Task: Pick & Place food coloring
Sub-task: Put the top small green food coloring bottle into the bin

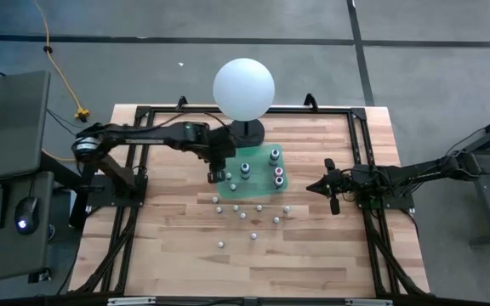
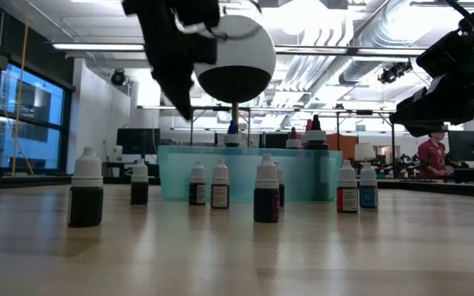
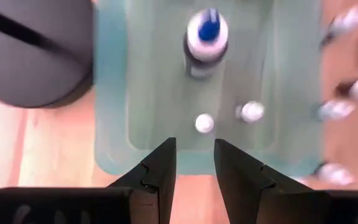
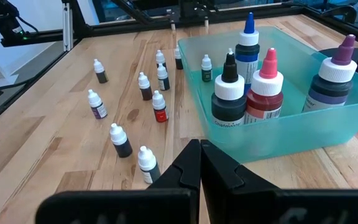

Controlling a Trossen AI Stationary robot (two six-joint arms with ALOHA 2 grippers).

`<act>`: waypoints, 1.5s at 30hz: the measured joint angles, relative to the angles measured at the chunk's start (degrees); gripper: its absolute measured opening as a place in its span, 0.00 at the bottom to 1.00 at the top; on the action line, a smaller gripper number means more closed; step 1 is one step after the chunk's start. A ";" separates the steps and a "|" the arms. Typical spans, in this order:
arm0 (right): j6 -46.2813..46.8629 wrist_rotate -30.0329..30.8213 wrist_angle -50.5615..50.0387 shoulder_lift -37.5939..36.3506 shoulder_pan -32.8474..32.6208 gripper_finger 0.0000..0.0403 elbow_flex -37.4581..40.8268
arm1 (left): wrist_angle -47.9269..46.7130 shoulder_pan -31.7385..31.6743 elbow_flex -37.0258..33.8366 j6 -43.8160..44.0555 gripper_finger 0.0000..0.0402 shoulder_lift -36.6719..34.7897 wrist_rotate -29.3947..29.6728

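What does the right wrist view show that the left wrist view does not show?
Only the right wrist view shows the larger bottles in the tray with black, pink and purple tops, the many small dropper bottles standing on the wooden table, and the shut right tool.

Only the left wrist view shows the left tool with a gap between its fingers, above the tray's edge, and the dark round stand base.

Both show the teal tray and the blue-tipped bottle inside it.

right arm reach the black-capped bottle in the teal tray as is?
Probably yes: the right gripper faces the black-capped bottle with bare wood between; only the teal tray wall fronts it, so come from above.
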State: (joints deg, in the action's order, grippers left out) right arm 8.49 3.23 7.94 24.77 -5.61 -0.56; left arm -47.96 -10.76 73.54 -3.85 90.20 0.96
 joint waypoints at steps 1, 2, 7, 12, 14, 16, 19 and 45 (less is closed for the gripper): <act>0.00 0.00 0.00 0.00 0.00 0.00 0.00 | -0.15 0.10 0.02 2.64 0.26 -1.62 -0.27; 0.00 0.01 0.00 0.00 0.00 0.00 -0.02 | -0.97 0.26 0.02 5.42 0.26 -3.20 -0.69; 0.01 -0.01 -0.02 -0.03 0.00 0.00 0.00 | -4.16 1.55 0.02 20.42 0.26 -10.27 -5.08; 0.00 0.01 0.00 -0.06 0.00 0.00 0.00 | -8.25 5.73 0.02 28.69 0.26 -13.72 -8.36; 0.00 0.01 0.00 -0.04 0.00 0.00 -0.02 | -10.16 8.43 -0.02 30.03 0.26 -13.86 -8.38; 0.00 0.00 0.00 -0.04 0.00 0.00 -0.01 | -10.98 11.44 -0.07 31.03 0.26 -13.93 -8.38; 0.00 0.01 0.00 -0.04 0.02 0.00 0.00 | -11.20 16.27 -0.08 33.07 0.26 -13.19 -7.80; 0.00 -0.01 -0.13 0.00 0.00 0.00 0.00 | 7.52 38.54 -0.09 39.78 0.26 4.01 -0.59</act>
State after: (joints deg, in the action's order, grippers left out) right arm 8.49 3.22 7.81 24.77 -5.61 -0.56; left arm -40.44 27.78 73.45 35.93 94.21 0.37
